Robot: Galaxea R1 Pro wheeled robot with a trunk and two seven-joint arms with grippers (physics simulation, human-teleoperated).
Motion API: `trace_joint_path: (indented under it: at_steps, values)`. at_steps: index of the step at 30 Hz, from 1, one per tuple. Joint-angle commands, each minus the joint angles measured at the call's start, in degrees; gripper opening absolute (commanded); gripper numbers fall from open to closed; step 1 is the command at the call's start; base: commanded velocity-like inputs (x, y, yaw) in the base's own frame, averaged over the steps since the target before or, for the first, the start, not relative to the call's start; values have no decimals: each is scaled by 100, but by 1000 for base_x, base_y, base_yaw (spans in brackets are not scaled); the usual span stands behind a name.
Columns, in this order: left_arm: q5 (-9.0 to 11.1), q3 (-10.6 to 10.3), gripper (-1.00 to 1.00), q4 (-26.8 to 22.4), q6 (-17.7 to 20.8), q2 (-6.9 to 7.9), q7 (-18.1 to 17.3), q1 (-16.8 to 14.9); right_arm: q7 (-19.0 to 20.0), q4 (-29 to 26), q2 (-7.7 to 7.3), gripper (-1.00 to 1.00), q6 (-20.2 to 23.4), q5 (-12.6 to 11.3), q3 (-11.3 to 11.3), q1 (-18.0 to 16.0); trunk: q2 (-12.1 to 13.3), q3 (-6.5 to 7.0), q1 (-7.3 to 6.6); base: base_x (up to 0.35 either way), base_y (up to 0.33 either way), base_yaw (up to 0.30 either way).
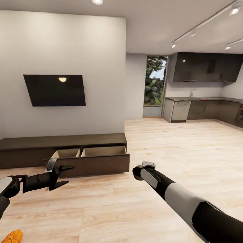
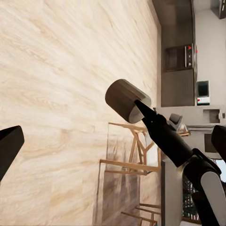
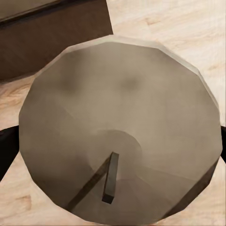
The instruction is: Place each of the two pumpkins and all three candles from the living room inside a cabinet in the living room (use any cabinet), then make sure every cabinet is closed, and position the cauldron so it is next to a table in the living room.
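Head view: cabinet (image 1: 91, 158) drawer open; right tool (image 2: 141, 109) pinching candle (image 3: 117, 136); left tool (image 1: 63, 175) spread, empty; pumpkin (image 1: 12, 237) on floor, unstowed.

Bare floor (image 1: 111, 206) lies between both arms and the cabinet (image 1: 64, 148); its drawer (image 1: 91, 158) stands pulled out, open-topped, front panel facing the grippers; the candle (image 3: 120, 127) sits clamped in the right gripper (image 2: 141, 110), blocking that wrist's forward view; a pumpkin (image 1: 12, 237) lies low left.
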Motion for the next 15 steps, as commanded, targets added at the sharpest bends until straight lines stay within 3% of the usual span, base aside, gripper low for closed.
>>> trace_joint_path:
  at_steps: [1, 4, 10, 15]
  values:
    - [61, -6, 100, -2, 0, 4, 53, -4, -50, -47, -6, -100, 15, -27, 40, -8, -4, -7, 3, 310, 103, 0]
    - [61, -6, 100, -2, 0, 4, 53, -3, -69, -121, -3, -100, 23, -25, 40, -8, -4, -7, 3, 310, 108, 44]
    - [61, -6, 100, -2, 0, 4, 53, -3, -73, -143, -6, -100, 24, -31, 40, -8, -4, -7, 3, 301, 139, 221]
    - [52, -6, 100, -2, 0, 4, 54, -3, -51, -244, -10, -100, 23, -25, 40, -8, -4, -7, 3, 269, 217, 32]
